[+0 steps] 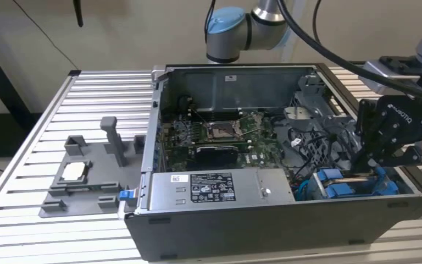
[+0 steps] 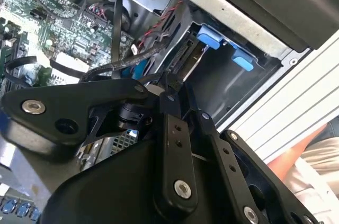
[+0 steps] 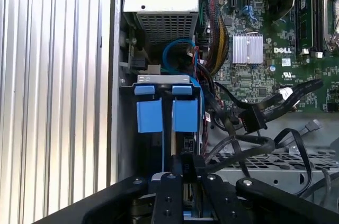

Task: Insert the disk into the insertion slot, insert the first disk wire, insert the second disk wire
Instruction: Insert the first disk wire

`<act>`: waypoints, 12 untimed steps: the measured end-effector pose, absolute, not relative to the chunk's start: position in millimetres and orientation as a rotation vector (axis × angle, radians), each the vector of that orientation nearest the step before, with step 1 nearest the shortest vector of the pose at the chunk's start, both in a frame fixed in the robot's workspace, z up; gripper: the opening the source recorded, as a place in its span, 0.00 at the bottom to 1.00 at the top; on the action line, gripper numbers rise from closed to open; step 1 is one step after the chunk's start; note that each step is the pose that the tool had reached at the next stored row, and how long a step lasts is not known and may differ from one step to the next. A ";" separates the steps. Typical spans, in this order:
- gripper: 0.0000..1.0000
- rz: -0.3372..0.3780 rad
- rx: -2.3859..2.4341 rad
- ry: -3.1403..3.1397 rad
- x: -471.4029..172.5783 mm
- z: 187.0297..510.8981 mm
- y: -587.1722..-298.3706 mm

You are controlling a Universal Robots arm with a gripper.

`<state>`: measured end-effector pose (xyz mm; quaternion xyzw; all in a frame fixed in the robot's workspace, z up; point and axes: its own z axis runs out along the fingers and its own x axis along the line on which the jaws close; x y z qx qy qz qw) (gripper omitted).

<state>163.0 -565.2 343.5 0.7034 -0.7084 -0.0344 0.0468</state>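
Arm (image 1: 229,30) bent overhead, black tool (image 1: 368,164) angled down low at the exterior view's right.

A white label (image 1: 211,188) with small black print and symbols sat on the grey power-supply box (image 1: 273,184); its words were too small to read. Beyond the box, a tiny white sticker (image 1: 230,77) marked the case wall (image 1: 196,88). Toward the exterior view's right of the box, white lettering (image 1: 405,114) ran along the black hand (image 1: 366,165). In the first wrist view, white lettering (image 3: 282,50) stood on the green motherboard (image 3: 265,75) near the box.
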 end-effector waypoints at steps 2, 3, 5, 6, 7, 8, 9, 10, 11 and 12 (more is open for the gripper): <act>0.19 -0.105 2.146 -2.162 163.1 343.5 -565.2; 0.19 -0.105 2.146 -2.162 163.1 343.5 -565.2; 0.19 -0.105 2.146 -2.162 163.1 343.5 -565.2; 0.19 -0.105 2.146 -2.162 163.1 343.5 -565.2; 0.19 -0.105 2.146 -2.162 163.1 343.5 -565.2; 0.19 -0.105 2.146 -2.162 163.1 343.4 -565.2; 0.19 -0.105 2.146 -2.162 163.1 343.0 -565.3; 0.19 -0.106 2.146 -2.162 163.1 342.3 -565.3; 0.19 -0.106 2.146 -2.162 163.2 341.5 -565.3; 0.19 -0.105 2.146 -2.162 163.3 341.0 -565.2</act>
